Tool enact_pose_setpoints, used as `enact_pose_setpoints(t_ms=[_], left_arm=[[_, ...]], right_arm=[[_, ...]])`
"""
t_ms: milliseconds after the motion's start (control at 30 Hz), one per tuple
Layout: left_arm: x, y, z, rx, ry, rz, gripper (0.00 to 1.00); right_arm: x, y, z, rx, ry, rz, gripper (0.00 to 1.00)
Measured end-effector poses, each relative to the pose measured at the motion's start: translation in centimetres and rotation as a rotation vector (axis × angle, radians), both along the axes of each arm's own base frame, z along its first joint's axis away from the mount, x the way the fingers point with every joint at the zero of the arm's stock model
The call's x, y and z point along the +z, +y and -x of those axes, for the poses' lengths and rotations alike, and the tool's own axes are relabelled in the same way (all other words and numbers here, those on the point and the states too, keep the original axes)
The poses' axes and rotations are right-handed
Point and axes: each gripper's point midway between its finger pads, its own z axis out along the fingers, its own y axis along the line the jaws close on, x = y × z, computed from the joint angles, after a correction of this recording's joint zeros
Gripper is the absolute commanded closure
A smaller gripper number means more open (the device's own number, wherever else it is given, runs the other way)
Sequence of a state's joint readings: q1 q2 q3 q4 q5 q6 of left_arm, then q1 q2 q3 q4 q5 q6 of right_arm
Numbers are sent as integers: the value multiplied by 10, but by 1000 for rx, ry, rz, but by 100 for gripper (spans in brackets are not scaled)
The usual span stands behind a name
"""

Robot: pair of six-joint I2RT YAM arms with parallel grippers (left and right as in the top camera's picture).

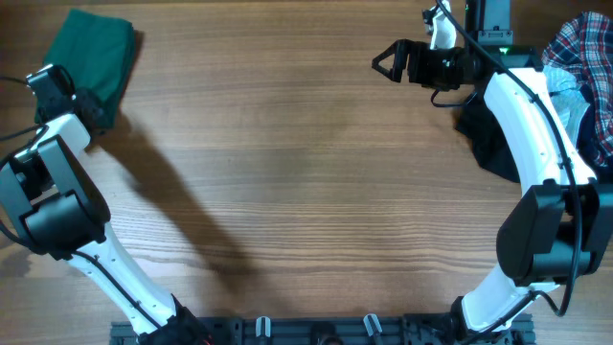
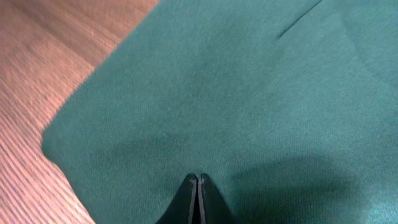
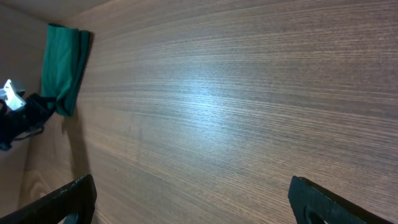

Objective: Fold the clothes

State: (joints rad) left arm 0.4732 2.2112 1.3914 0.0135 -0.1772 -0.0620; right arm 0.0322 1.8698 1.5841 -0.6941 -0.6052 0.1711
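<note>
A folded green cloth [image 1: 96, 48] lies at the far left corner of the wooden table. My left gripper [image 1: 96, 115] is at its near edge. In the left wrist view the jaws [image 2: 197, 180] are pressed together over the green cloth [image 2: 217, 81], with nothing visible between them. My right gripper [image 1: 383, 62] is open and empty, above bare table at the far right. Its fingers frame bare wood in the right wrist view [image 3: 193, 199], which also shows the green cloth [image 3: 62, 62] far off. A pile of unfolded clothes [image 1: 584, 67] lies at the right edge.
The pile holds a plaid shirt [image 1: 575, 43], a light blue piece [image 1: 573, 101] and a dark garment [image 1: 488, 144] partly under my right arm. The table's wood [image 1: 306, 182] spans the middle. The left arm [image 3: 18, 112] shows in the right wrist view.
</note>
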Motion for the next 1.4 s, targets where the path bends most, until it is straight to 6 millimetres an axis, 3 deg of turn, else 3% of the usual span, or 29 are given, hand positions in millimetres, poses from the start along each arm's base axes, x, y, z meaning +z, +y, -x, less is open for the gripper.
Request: enact_pose_setpoints(t_ms=[800, 1267, 1333, 1400], left_arm=[[-7, -12, 31, 220, 71, 189, 96], [-7, -43, 37, 193, 145, 214, 96], [-6, -46, 37, 185, 144, 219, 92], [-4, -50, 38, 176, 143, 228, 73]], right_arm=[[0, 0, 1, 0, 4, 1, 0], [0, 0, 0, 0, 0, 0, 0], [0, 0, 0, 0, 0, 0, 0], [0, 0, 0, 0, 0, 0, 1]])
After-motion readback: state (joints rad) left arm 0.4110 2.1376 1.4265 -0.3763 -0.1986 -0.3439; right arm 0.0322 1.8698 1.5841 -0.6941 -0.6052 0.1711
